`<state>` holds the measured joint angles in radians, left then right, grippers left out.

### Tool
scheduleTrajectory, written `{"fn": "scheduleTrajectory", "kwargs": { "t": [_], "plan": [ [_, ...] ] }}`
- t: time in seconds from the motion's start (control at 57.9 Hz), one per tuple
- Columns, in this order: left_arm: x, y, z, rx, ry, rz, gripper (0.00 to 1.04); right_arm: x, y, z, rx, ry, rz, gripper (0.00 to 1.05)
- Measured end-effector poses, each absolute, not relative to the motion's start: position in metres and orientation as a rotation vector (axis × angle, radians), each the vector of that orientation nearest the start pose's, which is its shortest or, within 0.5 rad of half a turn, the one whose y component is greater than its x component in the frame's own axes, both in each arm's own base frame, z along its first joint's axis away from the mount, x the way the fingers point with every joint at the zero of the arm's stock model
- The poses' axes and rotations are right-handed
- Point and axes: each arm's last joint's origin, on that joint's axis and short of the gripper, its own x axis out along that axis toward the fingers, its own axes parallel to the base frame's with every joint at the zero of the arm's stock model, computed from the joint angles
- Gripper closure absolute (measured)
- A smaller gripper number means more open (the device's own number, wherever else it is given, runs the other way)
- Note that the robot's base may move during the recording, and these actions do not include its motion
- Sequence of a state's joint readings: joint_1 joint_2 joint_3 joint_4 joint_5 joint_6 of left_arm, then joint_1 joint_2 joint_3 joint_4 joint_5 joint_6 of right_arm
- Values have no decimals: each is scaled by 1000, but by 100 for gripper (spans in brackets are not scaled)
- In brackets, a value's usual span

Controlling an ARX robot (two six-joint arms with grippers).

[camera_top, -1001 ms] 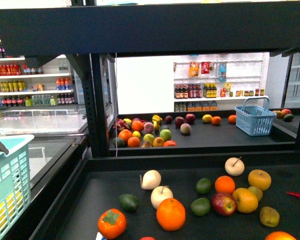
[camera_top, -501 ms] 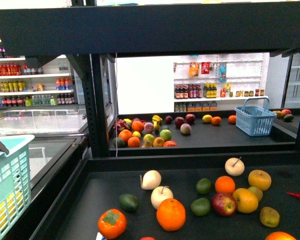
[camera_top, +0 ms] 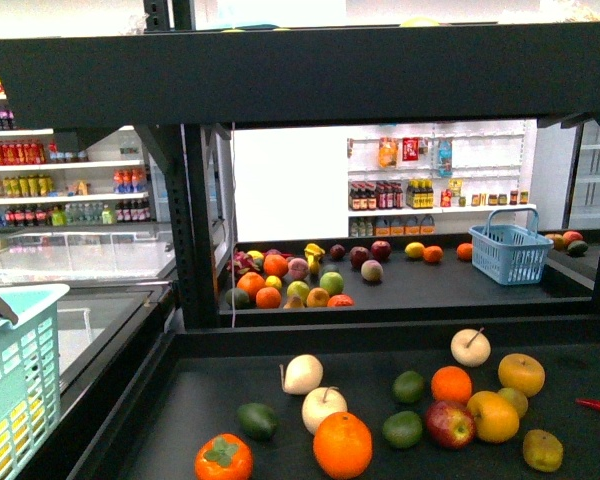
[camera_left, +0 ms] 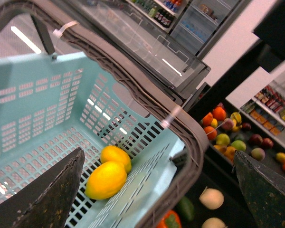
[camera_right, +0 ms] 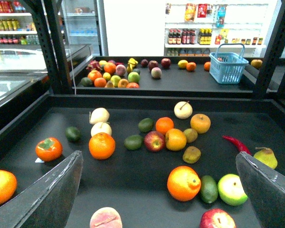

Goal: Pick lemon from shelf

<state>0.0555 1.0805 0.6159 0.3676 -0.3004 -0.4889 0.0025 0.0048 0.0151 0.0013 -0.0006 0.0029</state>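
I see the black metal shelf (camera_top: pixel 300 80) with its deep tray levels filling the front view. In its nearest tray sits a red apple (camera_top: pixel 450 423), which I use as my marker. The lemon (camera_top: pixel 514 401), small and yellow, lies just to the right of the apple and a little farther back. An orange-yellow fruit (camera_top: pixel 493 417) lies between them and touches both. The right wrist view shows the same lemon (camera_right: pixel 190 135) among the fruit. An orange (camera_top: pixel 451 384) sits just behind the apple, and a lime (camera_top: pixel 403 429) is just left of it.

Far left of the apple, outside the shelf, is a teal basket (camera_top: pixel 10 380). My left gripper (camera_left: pixel 157 153) hangs above it with jaws spread wide, holding nothing; two yellow oval fruits (camera_left: pixel 109 173) lie inside. My right gripper (camera_right: pixel 157 154) faces the tray, well short of the apple, jaws also spread and empty.
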Motion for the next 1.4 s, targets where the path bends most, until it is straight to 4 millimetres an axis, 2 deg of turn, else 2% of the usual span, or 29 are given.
{"fn": "scheduleTrajectory", "kwargs": {
  "t": [0.052, 0.121, 0.138, 0.207, 0.224, 0.345, 0.397, 0.518, 0.984, 1.07, 1.312, 1.398],
  "plan": [
    [220, 11, 274, -374, 9, 287, 12, 97, 0, 168, 3, -12, 3, 7],
    [189, 2, 270, -196, 31, 60, 26, 97, 0, 168, 3, -12, 3, 7],
    [186, 2, 269, -197, 33, 52, 27, 97, 0, 168, 3, -12, 3, 7],
    [155, 0, 252, -89, 50, 4, 42, 97, 0, 168, 3, -12, 3, 7],
    [154, 0, 251, -89, 52, 4, 43, 97, 0, 168, 2, -12, 3, 7],
    [112, 0, 220, -32, 64, 3, 68, 97, 0, 168, 3, -12, 3, 7],
    [101, 0, 206, -22, 21, 3, 80, 97, 0, 168, 3, -12, 3, 7],
    [98, 0, 194, -16, 8, 2, 103, 97, 0, 168, 3, -12, 3, 7],
    [98, 0, 175, -11, 4, 1, 102, 97, 0, 168, 3, -12, 3, 7],
    [98, 0, 167, -11, 1, 0, 102, 97, 0, 168, 3, -12, 3, 7],
    [97, 0, 167, -10, -3, 0, 102, 97, 0, 168, 3, -12, 3, 7],
    [97, 0, 167, -10, -3, 0, 89, 97, 0, 168, 3, -12, 3, 7]
  ]
}}
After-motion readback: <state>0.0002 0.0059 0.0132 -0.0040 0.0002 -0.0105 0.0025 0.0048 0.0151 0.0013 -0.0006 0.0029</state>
